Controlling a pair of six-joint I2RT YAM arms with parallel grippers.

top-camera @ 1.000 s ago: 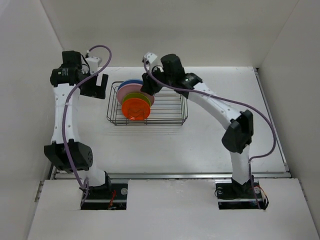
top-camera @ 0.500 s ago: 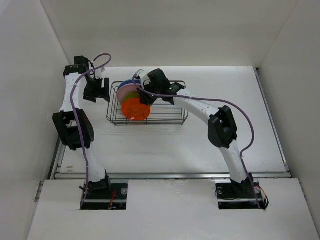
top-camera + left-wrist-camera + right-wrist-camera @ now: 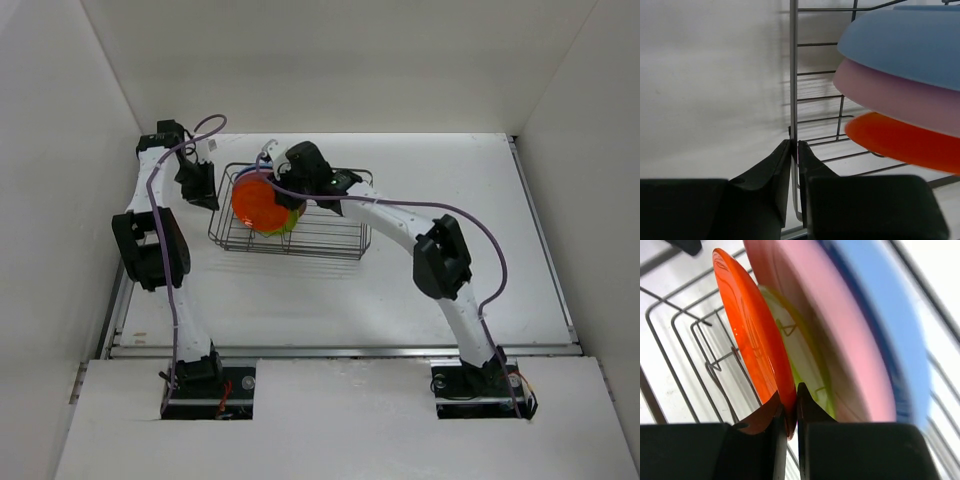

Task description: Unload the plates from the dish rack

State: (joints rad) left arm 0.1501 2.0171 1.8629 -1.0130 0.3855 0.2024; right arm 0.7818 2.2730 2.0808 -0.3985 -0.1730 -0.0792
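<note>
Open table (image 3: 480, 190) lies at three and six o'clock of the dish rack (image 3: 325, 238); the left gripper (image 3: 204, 190) blocks nine o'clock.

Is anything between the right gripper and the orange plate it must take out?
Nothing visible. The right gripper has its jaws shut on the rim of the orange plate; the green plate stands behind, outside the grip.

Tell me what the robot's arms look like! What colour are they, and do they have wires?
Both the left arm and the right arm are slim white tubes with chunky black joints. A thin purple cable loops along each one. The left gripper and right gripper each end in two black, wedge-shaped fingers tapering to points.
</note>
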